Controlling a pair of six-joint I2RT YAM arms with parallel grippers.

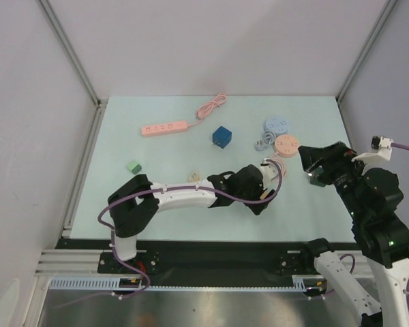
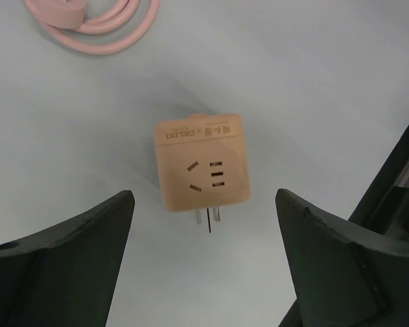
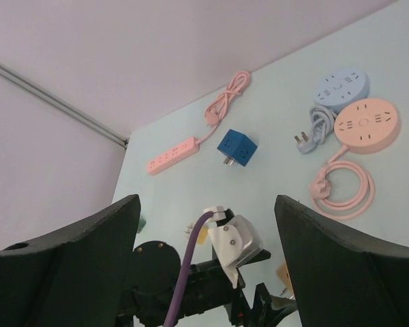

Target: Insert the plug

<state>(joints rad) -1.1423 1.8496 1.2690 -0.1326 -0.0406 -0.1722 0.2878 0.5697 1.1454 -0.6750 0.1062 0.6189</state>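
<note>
top external: left claw [image 1: 264, 189] spread wide over peach plug cube [image 2: 203, 162]

top external, l to r: green block [image 1: 133, 165] sits near the left side of the table [image 1: 163, 211]. pink power strip [image 1: 164, 127] lies farther back, w/ its cord [image 1: 212, 107] bunched toward the back edge. blue cube [image 1: 222, 136] is mid-table. left arm reaches across to centre-right, claw pointing down. just right of it are a blue round socket [image 1: 276, 126] and a pink round socket [image 1: 285, 144], touching or nearly so. right claw [image 1: 312, 169] hangs near the pink one.

left wrist: both fingers [image 2: 75, 252] are far apart and grip nothing. plug cube lies flat on the table, socket face up, centred in the gap just beyond the tips and touching neither. its three prongs [image 2: 208, 216] point back toward the cam. a loop of pink cable [image 2: 102, 27] shows top left.

right wrist: fingers [image 3: 75, 238] also wide apart, nothing between them. it looks over the left arm at the strip, blue cube and both round sockets.
</note>
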